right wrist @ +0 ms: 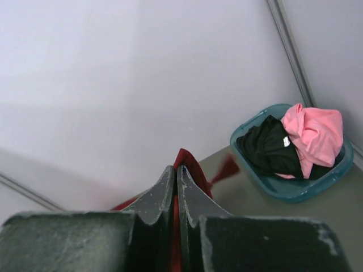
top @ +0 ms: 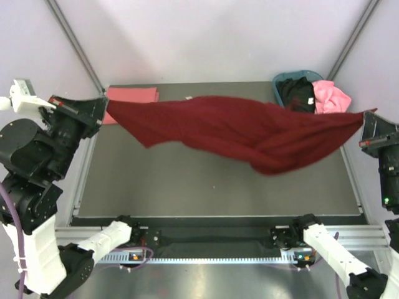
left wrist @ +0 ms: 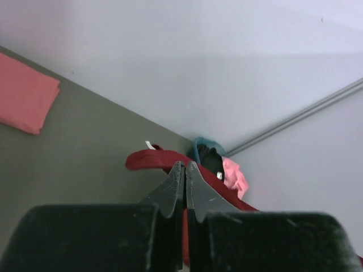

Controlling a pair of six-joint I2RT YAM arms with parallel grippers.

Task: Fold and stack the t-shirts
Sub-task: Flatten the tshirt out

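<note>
Pinching one end of the dark maroon red cloth t-shirt (top: pixel 237 134), the left gripper (left wrist: pixel 185 165) has its two dark fingers pressed together on the fabric, which emerges just past the fingertips. The right gripper (right wrist: pixel 176 168) likewise has its fingers closed on the opposite end of the same garment, with red cloth showing between and just beyond the tips. Between the two pairs of fingers the t-shirt hangs stretched in the air, sagging lowest nearer the right fingers, above the flat grey table (top: pixel 187 187). Its lowest fold hangs clear of the surface.

Beyond the left fingers, a folded salmon-pink cloth t-shirt (top: pixel 132 95) lies flat at the far table edge. Beyond the right fingers, a teal-blue plastic basket (right wrist: pixel 292 191) sits at the far corner. It holds a crumpled black cloth t-shirt (right wrist: pixel 269 148) and, touching it on the side away from the left fingers, a crumpled bright pink cloth t-shirt (right wrist: pixel 315 133).
</note>
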